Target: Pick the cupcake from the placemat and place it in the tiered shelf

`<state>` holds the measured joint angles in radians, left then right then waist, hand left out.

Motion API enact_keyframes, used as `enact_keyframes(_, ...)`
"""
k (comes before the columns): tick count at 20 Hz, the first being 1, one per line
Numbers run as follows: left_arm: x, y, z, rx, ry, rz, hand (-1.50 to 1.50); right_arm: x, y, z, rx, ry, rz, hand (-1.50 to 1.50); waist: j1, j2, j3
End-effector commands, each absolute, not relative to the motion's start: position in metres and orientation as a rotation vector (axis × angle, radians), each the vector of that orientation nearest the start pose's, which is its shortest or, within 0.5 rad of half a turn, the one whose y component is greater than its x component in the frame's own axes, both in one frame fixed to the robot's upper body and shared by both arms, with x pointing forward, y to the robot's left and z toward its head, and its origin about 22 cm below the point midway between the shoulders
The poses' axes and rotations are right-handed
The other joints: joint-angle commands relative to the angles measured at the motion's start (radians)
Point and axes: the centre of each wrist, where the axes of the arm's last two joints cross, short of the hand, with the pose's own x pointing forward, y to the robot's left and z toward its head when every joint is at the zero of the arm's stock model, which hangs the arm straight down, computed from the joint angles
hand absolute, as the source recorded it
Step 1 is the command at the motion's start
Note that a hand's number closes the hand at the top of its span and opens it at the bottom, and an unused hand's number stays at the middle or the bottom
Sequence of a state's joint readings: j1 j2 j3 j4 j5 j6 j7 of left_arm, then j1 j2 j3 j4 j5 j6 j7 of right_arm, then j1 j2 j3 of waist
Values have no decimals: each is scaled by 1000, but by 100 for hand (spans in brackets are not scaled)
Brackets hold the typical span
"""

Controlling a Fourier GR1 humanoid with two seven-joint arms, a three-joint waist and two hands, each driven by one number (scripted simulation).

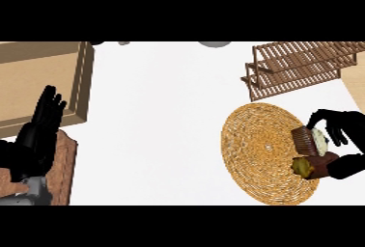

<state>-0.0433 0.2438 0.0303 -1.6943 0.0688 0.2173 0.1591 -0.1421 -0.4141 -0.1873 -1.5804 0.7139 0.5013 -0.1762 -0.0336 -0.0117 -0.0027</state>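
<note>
A round woven straw placemat [265, 147] lies on the right part of the white worktop [164, 120]. Over its right edge is the cupcake with a ribbed brown wrapper and cream top [308, 140]. It is tipped on its side, wrapper towards the left. The black right hand [342, 123] comes in from the right, and its fingers [327, 117] curl over the cupcake's far side, gripping it. Whether the cupcake rests on the mat or is lifted off it cannot be told.

Just near of the cupcake sits a small brown and yellow item [306, 167], too unclear to name. The brown slatted wooden tiered shelf [299, 67] stands far right, apart from the placemat.

The left hand [43, 126] rests at the left edge with its fingers straight, holding nothing, beside a shallow light wooden tray [78, 82].
</note>
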Motion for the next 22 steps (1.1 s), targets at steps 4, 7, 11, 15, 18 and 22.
enact_keyframes(4, 255, 287, 62, 270, -1604, 61, 0, 249, -357, 169, -675, -1541, 742, 150, 4, 3, 0)
enact_keyframes(7, 252, 279, 56, 276, -1603, 53, 0, 229, -371, 215, -777, -1553, 681, 150, 7, 3, 0)
enact_keyframes(11, 253, 263, 58, 260, -1604, 42, 0, 241, -388, 254, -858, -1525, 647, 150, 33, 10, 2)
enact_keyframes(15, 269, 269, 55, 257, -1617, 35, 0, 252, -397, 245, -839, -1531, 587, 150, 33, 12, 2)
enact_keyframes(18, 253, 260, 61, 245, -1607, 56, 0, 280, -394, 250, -858, -1549, 550, 150, 41, 12, 3)
enact_keyframes(22, 256, 266, 54, 245, -1601, 60, 0, 311, -400, 226, -875, -1541, 499, 150, 48, 15, 3)
